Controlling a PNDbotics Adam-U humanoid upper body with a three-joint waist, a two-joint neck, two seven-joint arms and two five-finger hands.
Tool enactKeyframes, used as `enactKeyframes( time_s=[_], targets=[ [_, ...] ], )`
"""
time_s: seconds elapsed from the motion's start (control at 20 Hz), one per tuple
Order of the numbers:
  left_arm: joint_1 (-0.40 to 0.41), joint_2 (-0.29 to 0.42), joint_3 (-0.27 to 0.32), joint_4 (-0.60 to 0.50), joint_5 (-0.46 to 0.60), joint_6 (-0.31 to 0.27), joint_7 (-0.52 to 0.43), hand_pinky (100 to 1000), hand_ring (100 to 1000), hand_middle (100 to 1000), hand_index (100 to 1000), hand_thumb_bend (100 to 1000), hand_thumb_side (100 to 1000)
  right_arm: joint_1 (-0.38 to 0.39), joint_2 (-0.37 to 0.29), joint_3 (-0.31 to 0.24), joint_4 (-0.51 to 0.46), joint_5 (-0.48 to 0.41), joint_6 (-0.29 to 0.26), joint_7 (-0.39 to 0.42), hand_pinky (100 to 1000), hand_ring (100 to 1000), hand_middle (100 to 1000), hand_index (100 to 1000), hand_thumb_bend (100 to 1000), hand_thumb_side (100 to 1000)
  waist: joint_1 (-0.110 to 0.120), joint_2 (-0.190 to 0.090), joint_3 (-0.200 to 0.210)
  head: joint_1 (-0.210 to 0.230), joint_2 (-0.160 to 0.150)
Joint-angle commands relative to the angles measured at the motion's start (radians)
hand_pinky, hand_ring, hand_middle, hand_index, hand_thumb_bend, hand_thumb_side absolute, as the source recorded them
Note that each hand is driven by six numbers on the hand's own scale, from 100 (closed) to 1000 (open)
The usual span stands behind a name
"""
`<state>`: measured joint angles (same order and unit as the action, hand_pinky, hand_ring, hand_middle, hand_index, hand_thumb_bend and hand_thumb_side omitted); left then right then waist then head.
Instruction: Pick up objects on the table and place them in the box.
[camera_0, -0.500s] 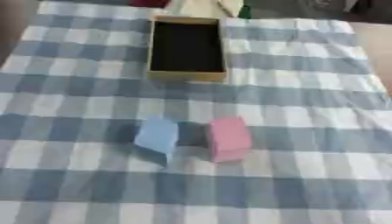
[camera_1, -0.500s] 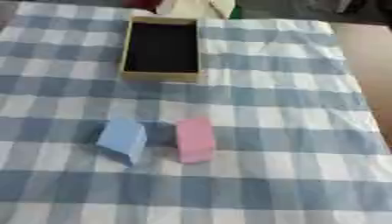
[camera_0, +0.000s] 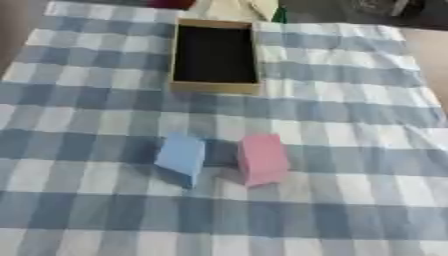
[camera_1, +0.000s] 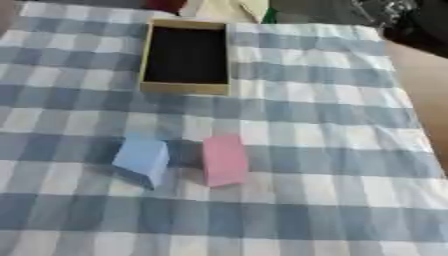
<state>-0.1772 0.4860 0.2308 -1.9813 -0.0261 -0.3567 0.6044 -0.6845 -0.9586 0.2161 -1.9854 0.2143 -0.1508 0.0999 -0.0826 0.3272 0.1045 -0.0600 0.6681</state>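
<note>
Box (camera_0: 215, 88) sits beyond blue block (camera_0: 181, 155) and pink block (camera_0: 262, 159); black shape at top right, possibly the right robot arm.

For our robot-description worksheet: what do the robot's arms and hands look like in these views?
Neither hand can be made out for certain. A black shape with silvery glints sits in the right eye view's top right corner, possibly the right arm; I cannot tell. No markings can be made out.

A light blue block (camera_0: 181, 153) and a pink block (camera_0: 262, 159) stood side by side, slightly apart, on the checked desk (camera_0: 350, 125). Farther back lay an open tan box (camera_0: 215, 88) with a dark, empty interior.
</note>
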Motion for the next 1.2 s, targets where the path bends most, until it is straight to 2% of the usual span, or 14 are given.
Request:
enactKeyframes(
  time_s=[0.05, 0.3, 0.55, 0.9, 1.2],
  targets=[
    [-0.006, 0.035, -0.001, -0.019, 0.001, -0.001, -0.005, 701, 631, 625, 884, 109, 899, -0.044, -0.059, 0.039, -0.015, 0.016, 0.009, 0.076, 839, 859, 735, 863, 100, 1000, 0.003, -0.020, 0.002, -0.002, 0.009],
    [-0.005, 0.037, -0.003, -0.019, 0.002, 0.000, -0.009, 701, 630, 625, 884, 108, 900, -0.118, -0.084, 0.127, -0.015, 0.014, 0.054, 0.173, 837, 860, 744, 863, 106, 975, 0.000, -0.021, 0.007, -0.005, 0.012],
    [-0.005, 0.039, -0.006, -0.019, 0.004, 0.001, -0.012, 701, 630, 625, 884, 108, 900, -0.195, -0.071, 0.216, -0.015, -0.005, 0.116, 0.261, 835, 860, 745, 863, 130, 947, -0.001, -0.023, 0.008, -0.006, 0.015],
    [-0.002, 0.040, -0.006, -0.019, 0.005, 0.001, -0.013, 701, 630, 625, 884, 107, 900, -0.258, -0.034, 0.278, -0.015, -0.036, 0.148, 0.335, 835, 863, 744, 866, 175, 880, -0.001, -0.026, 0.004, -0.003, 0.019],
    [-0.001, 0.041, -0.007, -0.019, 0.006, 0.002, -0.014, 700, 630, 625, 884, 107, 901, -0.282, 0.003, 0.317, -0.015, -0.051, 0.172, 0.382, 837, 871, 745, 873, 253, 733, -0.001, -0.031, 0.001, -0.003, 0.019]
  ],
)
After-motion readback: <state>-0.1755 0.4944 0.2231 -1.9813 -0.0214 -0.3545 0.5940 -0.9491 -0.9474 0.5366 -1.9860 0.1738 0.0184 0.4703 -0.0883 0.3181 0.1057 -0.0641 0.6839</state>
